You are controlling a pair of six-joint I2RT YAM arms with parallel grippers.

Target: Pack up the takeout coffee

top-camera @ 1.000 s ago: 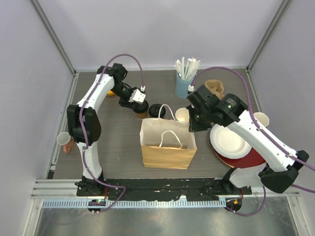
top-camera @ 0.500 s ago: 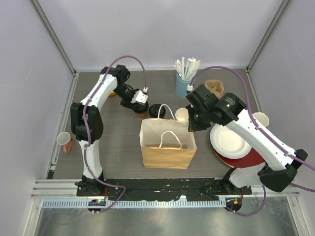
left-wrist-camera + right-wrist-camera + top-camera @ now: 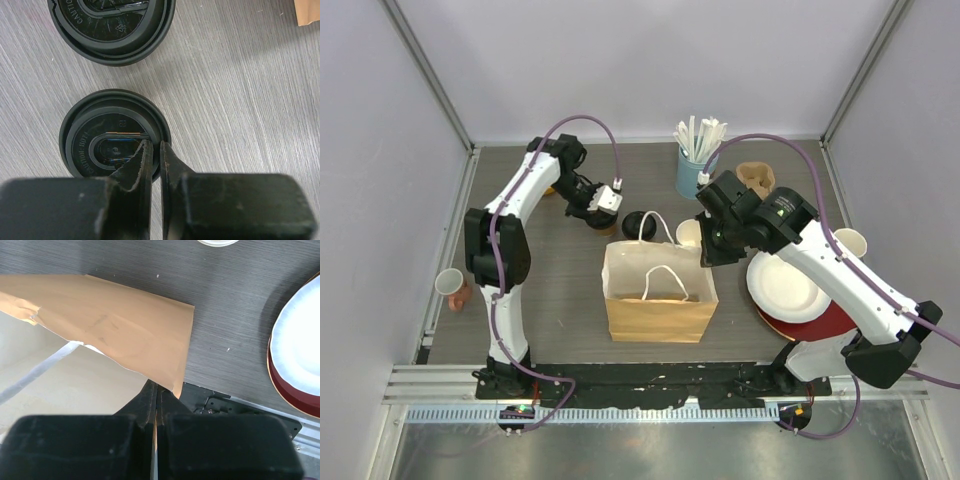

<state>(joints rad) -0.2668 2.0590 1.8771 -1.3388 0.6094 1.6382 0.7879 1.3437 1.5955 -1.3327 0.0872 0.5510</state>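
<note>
The paper bag stands open-mouthed in the middle of the table. At its 11 o'clock, just off the far left corner of its rim, sit two coffee cups side by side. The lidded coffee cup is on the left and the second lidded cup on the right, their black lids close but apart.

The left gripper comes down over the left cup, its fingers nearly together and clamped across the lid's rim, one tip inside the edge and one outside.

The right gripper has its fingers pressed flat together, pinching the bag's rim at 3 o'clock.

A pale cup stands at the bag's 1 o'clock, tight beside that gripper. The stacked plates fill the 3 o'clock side. Bare wood lies open at the bag's 9 o'clock, out to the table's left edge.
</note>
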